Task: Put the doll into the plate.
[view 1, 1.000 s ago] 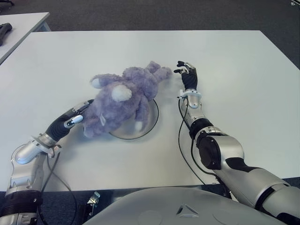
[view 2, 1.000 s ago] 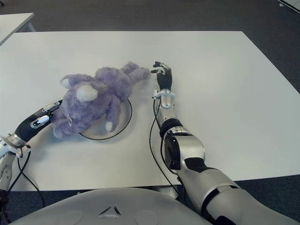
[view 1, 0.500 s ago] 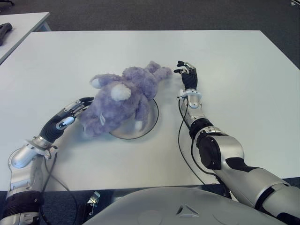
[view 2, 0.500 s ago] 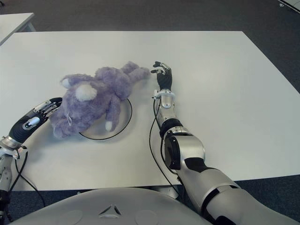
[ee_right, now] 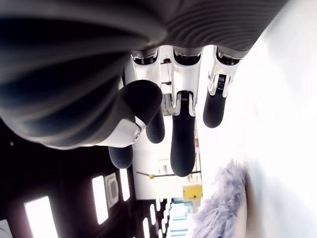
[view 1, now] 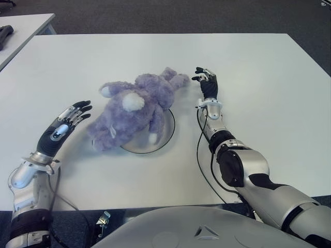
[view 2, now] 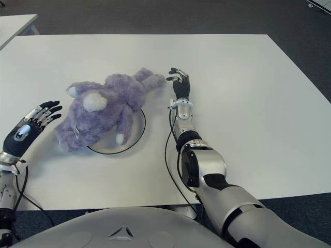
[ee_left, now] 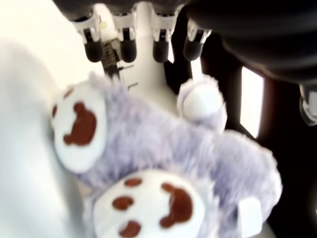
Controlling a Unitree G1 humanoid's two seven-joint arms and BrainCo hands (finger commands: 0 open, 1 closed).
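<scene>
Nearest me, on the near-left side of the plate, the left robot hand (view 1: 64, 125) shows above the white desk (view 1: 269, 88) with its fingers spread and straight, grasping nothing. It sits just beside the doll's feet with a clear strip of desk between fingertips and fur; its wrist view looks straight at the two white soles with brown paw prints.

The round, shallow plate with a dark rim (view 1: 166, 135) sits in the middle of the desk. The fluffy lavender plush doll with white ears and paws (view 1: 135, 106) lies sprawled across it: the body and one white paw cover most of the plate's left and far parts, while the legs hang off the plate's near-left edge and the head and ears reach past its far-right edge. Only the plate's near-right arc is bare.

Beyond the plate, on its far-right side, the right robot hand (view 1: 207, 82) shows just beside the doll's ears, fingers loosely bent and empty; whether it touches the desk I cannot tell.

The doll looks light, soft and floppy, so it should squash under a grip and sag at the limbs rather than slide. The thick torso seems the surest place to take hold; a pinched limb would leave the rest dangling.
</scene>
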